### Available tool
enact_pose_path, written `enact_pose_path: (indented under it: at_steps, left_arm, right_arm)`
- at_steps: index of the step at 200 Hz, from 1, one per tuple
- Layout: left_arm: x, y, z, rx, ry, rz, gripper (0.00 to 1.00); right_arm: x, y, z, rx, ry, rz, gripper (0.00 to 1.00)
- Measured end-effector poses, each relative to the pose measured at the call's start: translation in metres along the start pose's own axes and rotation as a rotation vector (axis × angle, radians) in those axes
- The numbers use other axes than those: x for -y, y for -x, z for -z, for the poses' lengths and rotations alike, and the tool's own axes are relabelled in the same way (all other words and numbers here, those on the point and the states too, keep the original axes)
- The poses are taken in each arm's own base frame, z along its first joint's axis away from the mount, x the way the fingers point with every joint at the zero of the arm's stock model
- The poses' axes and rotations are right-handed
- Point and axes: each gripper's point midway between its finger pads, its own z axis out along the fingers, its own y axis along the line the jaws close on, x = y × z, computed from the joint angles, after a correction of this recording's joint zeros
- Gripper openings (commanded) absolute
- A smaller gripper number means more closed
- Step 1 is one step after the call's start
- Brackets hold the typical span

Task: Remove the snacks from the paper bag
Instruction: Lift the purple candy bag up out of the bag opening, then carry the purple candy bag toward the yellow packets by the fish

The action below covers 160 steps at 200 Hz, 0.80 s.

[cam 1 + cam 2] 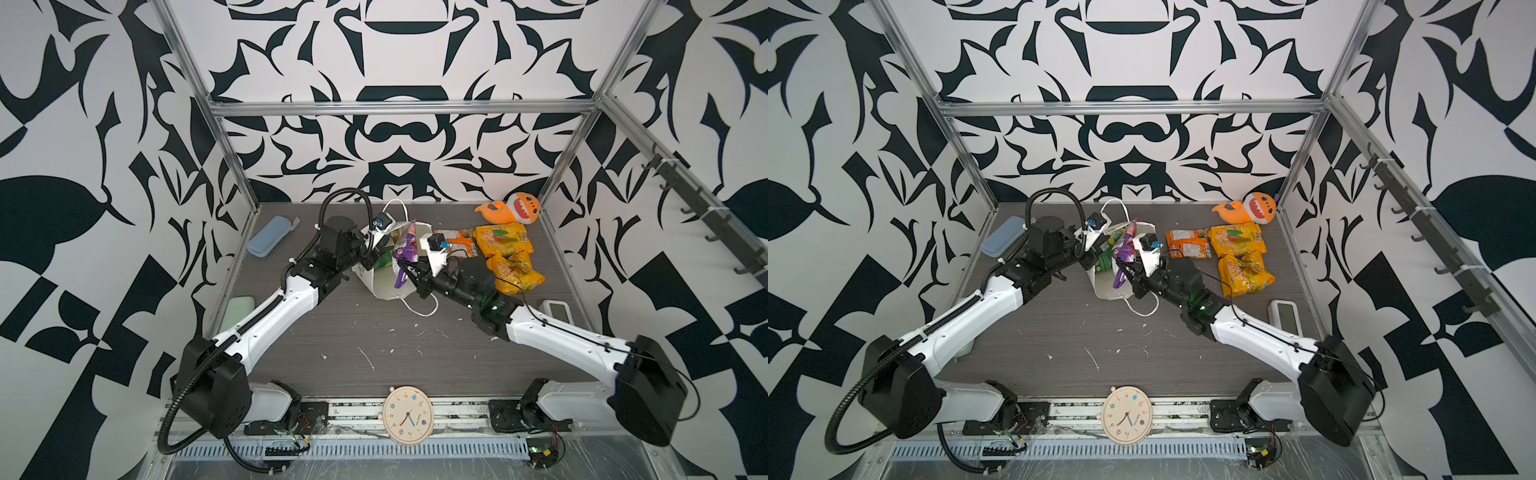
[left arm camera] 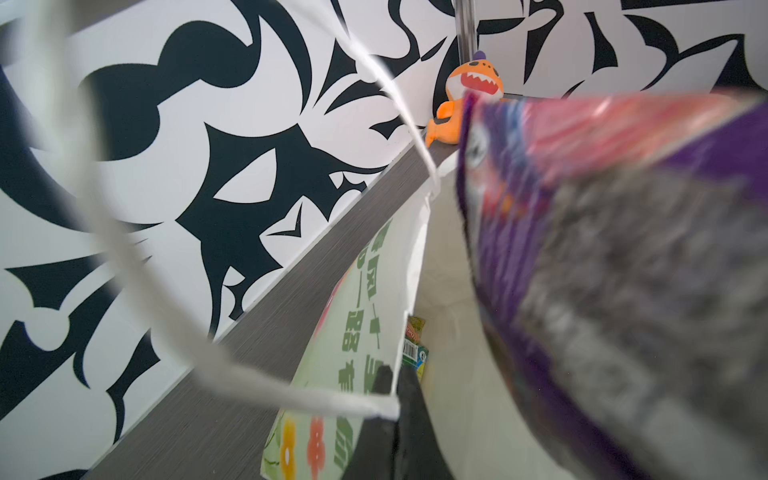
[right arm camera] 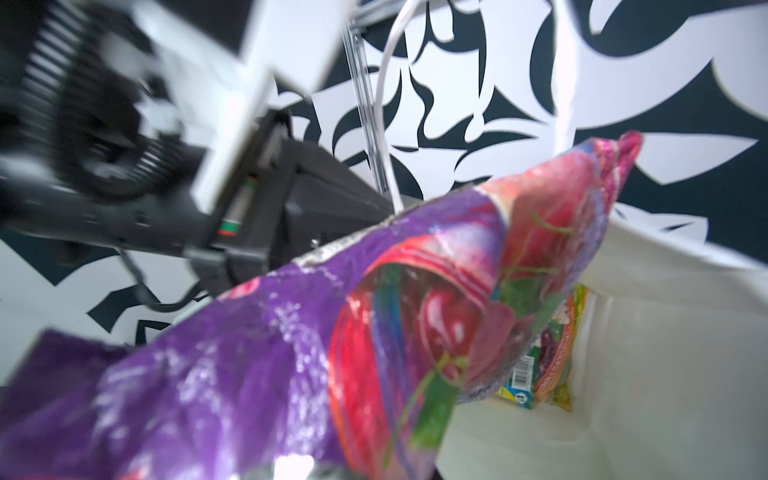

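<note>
My left claw (image 1: 371, 261) clamps the white paper bag (image 1: 384, 291) rim, steadying it. My right claw (image 1: 405, 272) grips the glossy purple packet (image 1: 405, 249), half-out.

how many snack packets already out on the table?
3: orange packet right of the paper bag, yellow packet beside it, second yellow packet nearer the front; purple packet hangs over the bag in the right pincer. Others inside may be hidden.

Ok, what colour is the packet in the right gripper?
Purple packet, red-pink end; right wrist view.
</note>
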Motion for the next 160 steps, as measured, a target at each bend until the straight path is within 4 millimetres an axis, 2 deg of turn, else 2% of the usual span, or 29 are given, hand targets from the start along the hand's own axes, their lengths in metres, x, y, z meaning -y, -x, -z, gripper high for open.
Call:
enact_pose_path:
  at_steps: [53,84,107,132,146,160]
  left_arm:
    - [-0.017,-0.003,-0.004,-0.021,0.047,0.031,0.00]
    - [-0.018,-0.004,-0.004,-0.025,0.055,0.036,0.00]
    - [-0.019,-0.004,-0.004,-0.025,0.057,0.037,0.00]
    - [-0.019,-0.004,-0.004,-0.025,0.058,0.039,0.00]
    - [-0.019,-0.004,-0.004,-0.025,0.058,0.039,0.00]
    - [-0.019,-0.004,-0.004,-0.025,0.058,0.039,0.00]
  right_arm:
    - [0.021,0.035,0.043,-0.009,-0.050,-0.008,0.00]
    - [0.045,0.065,0.063,-0.038,-0.182,-0.039,0.00]
    - [0.068,0.075,0.079,-0.073,-0.308,-0.083,0.00]
    - [0.101,0.060,0.094,-0.156,-0.446,-0.165,0.00]
    - [0.126,0.037,0.098,-0.244,-0.529,-0.225,0.00]
    - [0.150,0.004,0.098,-0.359,-0.607,-0.282,0.00]
